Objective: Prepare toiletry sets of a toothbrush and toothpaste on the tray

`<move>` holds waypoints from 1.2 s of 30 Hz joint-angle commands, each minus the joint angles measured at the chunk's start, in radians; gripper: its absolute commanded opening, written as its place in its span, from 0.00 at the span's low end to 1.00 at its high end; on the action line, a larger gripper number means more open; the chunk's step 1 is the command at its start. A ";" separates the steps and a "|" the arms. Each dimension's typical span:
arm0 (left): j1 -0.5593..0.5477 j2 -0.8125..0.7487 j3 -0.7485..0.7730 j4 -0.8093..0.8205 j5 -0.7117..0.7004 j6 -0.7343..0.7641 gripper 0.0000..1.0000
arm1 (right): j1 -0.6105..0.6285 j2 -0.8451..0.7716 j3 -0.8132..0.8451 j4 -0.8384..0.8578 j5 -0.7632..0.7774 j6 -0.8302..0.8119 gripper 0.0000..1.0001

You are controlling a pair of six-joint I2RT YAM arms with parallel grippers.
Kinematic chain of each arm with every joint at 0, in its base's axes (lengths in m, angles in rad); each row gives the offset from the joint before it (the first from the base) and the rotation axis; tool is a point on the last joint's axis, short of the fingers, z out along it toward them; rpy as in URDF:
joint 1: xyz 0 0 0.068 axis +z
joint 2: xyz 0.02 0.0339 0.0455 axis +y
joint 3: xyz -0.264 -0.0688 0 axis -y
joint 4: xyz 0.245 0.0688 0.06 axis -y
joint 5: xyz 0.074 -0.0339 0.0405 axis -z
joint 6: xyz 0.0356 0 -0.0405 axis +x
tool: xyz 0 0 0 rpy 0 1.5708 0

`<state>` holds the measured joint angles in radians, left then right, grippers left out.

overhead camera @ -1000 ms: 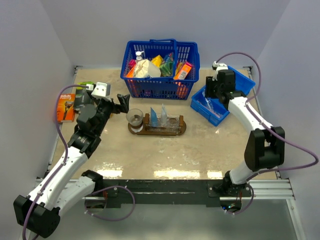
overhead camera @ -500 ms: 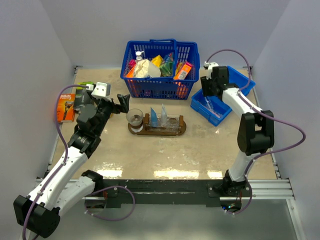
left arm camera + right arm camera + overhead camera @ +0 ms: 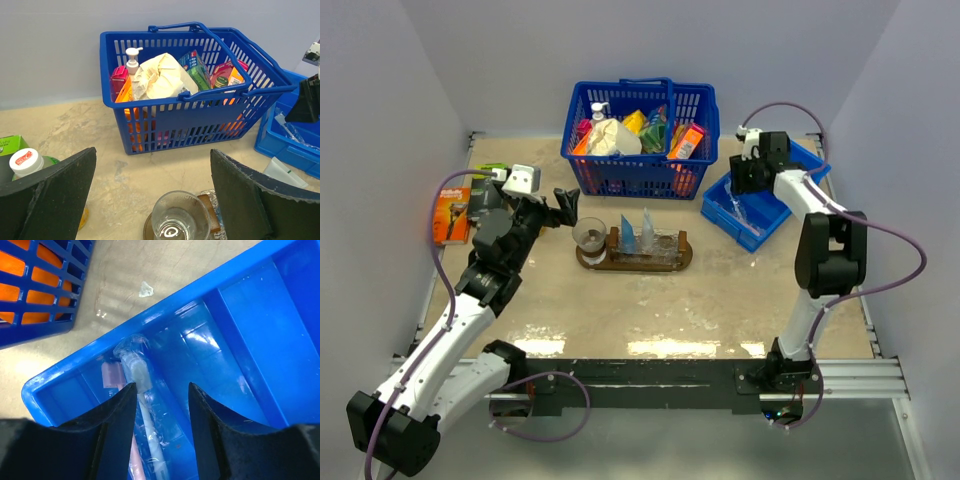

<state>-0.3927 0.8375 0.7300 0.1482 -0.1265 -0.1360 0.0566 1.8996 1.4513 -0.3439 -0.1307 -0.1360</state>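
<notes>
Right pincer (image 3: 161, 407), half open and gripping nothing, straddles the wrapped toothbrush (image 3: 139, 375) lying in the blue bin (image 3: 250, 315), far right. This looks like the pick-up step: lower, then close. The tray (image 3: 686, 256) waits mid-tabletop. The left pincer (image 3: 152, 160) gapes empty.

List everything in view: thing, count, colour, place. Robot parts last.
shopping basket: one, blue, table's back centre, holding packaged goods
pump bottle: one, white, in the basket
plastic bin: one, blue, right of the basket
wrapped toothbrushes: two visible, white and pink, in the bin
tray: one, dark brown, in front of the basket
toothpaste tubes: two, blue and paler blue, upright on the tray
glass cup: at least one, clear, tray's left end
razor pack: one, orange, table's left edge
capped bottle: one, green, white cap, far left
left gripper: one, black, open, near the glass cup
right gripper: one, black, open, astride the white toothbrush
</notes>
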 commanded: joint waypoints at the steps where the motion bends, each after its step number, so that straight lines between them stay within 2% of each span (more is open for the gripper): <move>1: 0.008 -0.009 0.002 0.033 0.004 0.018 1.00 | -0.008 0.003 0.047 0.003 -0.101 -0.017 0.48; 10: 0.008 -0.002 0.002 0.033 0.010 0.016 1.00 | -0.008 0.039 0.058 0.003 -0.170 -0.019 0.41; 26: 0.008 -0.003 0.003 0.033 0.010 0.018 1.00 | -0.006 0.050 0.060 0.014 -0.168 -0.010 0.31; 36: 0.008 0.000 0.003 0.030 0.007 0.019 1.00 | -0.008 0.058 0.070 0.016 -0.202 -0.002 0.17</move>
<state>-0.3927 0.8387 0.7300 0.1482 -0.1257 -0.1360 0.0475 1.9606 1.4845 -0.3450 -0.2913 -0.1421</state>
